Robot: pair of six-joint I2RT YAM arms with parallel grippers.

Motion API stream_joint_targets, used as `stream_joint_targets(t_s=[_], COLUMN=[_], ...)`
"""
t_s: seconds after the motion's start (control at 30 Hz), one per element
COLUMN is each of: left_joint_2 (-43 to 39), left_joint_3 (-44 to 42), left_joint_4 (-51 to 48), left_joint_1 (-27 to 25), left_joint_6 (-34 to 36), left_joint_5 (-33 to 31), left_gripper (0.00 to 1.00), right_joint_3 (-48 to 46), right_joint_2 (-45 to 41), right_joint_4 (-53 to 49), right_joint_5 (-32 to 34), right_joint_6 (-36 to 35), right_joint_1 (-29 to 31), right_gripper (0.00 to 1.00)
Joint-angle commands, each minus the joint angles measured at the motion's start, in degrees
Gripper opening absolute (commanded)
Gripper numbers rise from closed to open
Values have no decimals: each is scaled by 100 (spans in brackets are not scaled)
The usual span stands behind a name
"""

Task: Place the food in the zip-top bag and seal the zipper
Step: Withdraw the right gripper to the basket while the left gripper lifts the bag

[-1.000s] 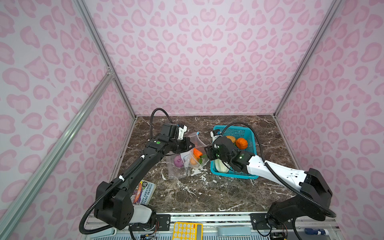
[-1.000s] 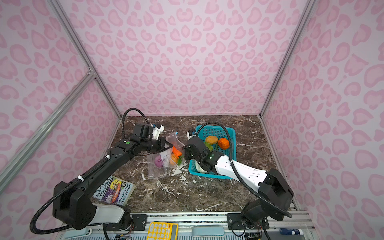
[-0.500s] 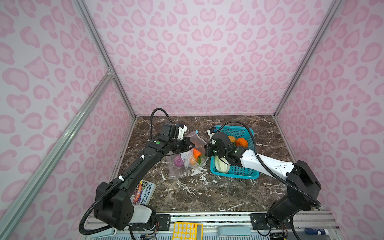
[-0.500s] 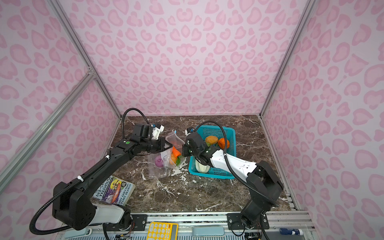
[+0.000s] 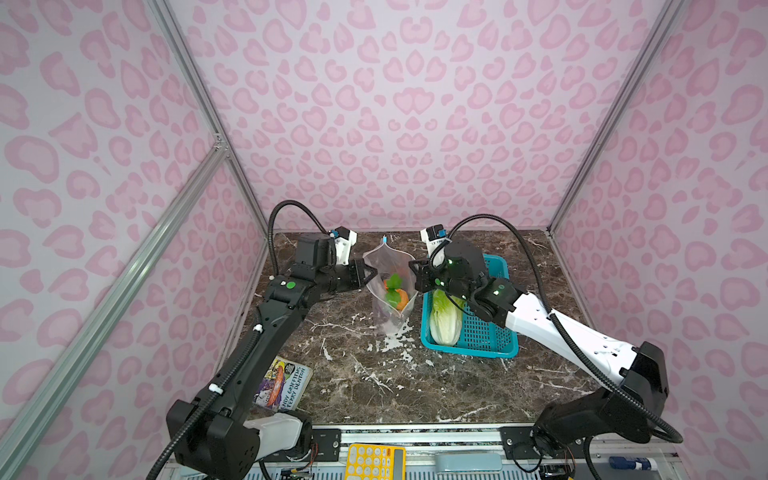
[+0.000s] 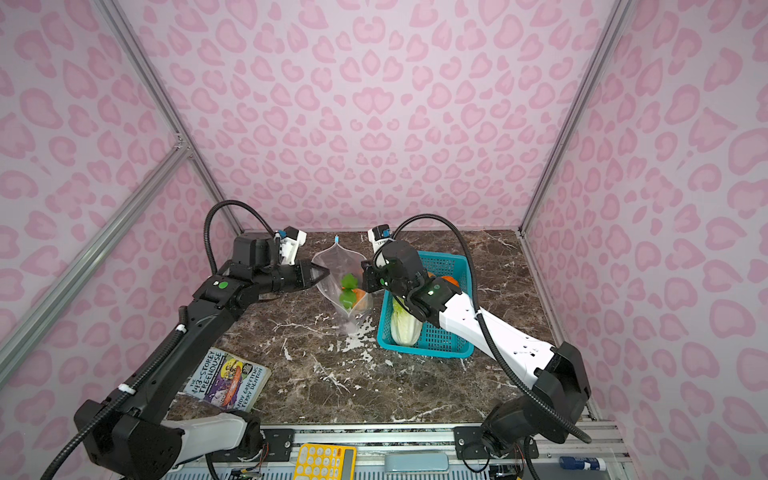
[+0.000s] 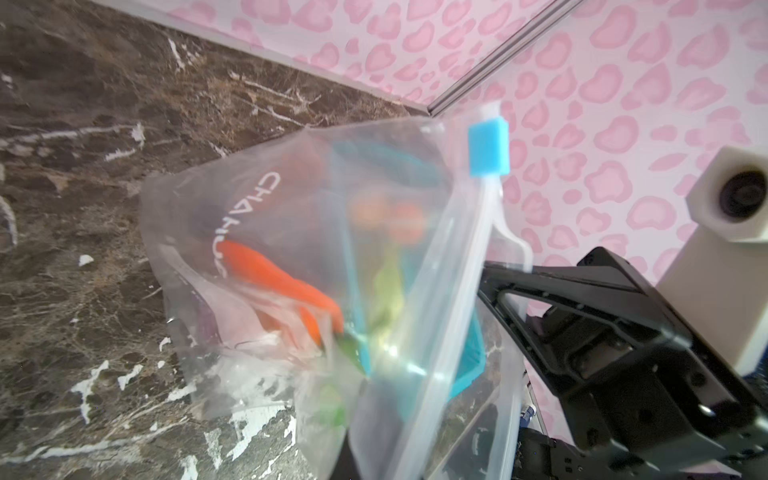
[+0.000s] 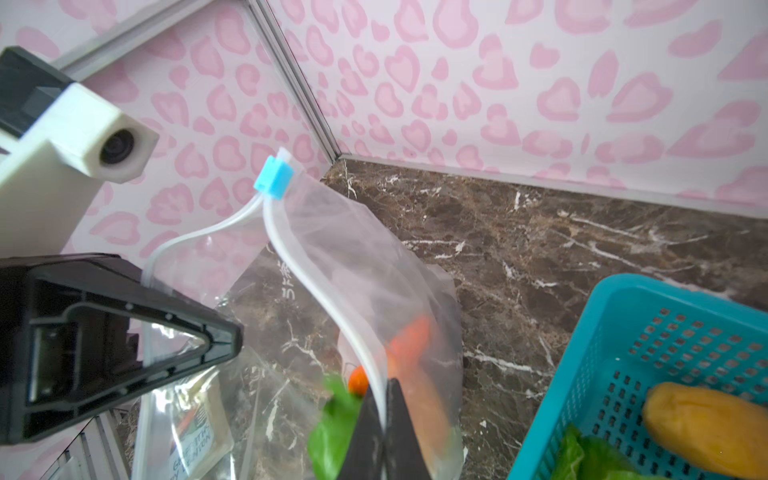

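Centrally, clear crinkly zip-top bag [image 5: 390, 270]

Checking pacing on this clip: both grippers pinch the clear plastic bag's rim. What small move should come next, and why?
Probably draw the right gripper slightly away from the left gripper to widen the mouth of the clear crinkly zip-top bag. Both are shut on opposite rims, the mouth gapes only partly, and the large green-white cabbage still lies in the teal perforated basket.
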Motion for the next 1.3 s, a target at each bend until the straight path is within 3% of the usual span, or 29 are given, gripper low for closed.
stream_joint_targets(t_s=[0.0, 0.23, 0.37, 0.57, 0.9, 0.97, 1.13, 1.27], left_joint_2=[-227, -495, -516, -443, 9, 59, 222, 344], left_joint_3=[164, 206, 178, -55, -479, -513, -585, -644], left_joint_4=[-145, -187, -149, 95, 391, 439, 502, 574], left_joint_1=[84, 285, 303, 298, 203, 186, 126, 58], left_joint_6=[157, 206, 223, 155, 13, -3, -38, -110], left_joint_5=[-183, -317, -247, 90, 548, 558, 574, 617], left_gripper=[3, 3, 3, 3, 3, 3, 3, 3], right_joint_3=[66, -133, -177, -299, -178, -166, -156, -251], right_joint_2=[-87, -245, 1, 571, 818, 733, 435, 128], right_joint_4=[-236, -29, -25, 161, -213, -242, -461, -784], right_joint_5=[398, 512, 147, -438, -372, -348, -216, 73], right_joint_6=[-321, -225, -33, 424, 568, 535, 374, 132], right_joint_1=[-13, -26, -23, -4, -127, -166, -372, -655], right_gripper=[0, 0, 0, 0, 0, 8, 46, 61])
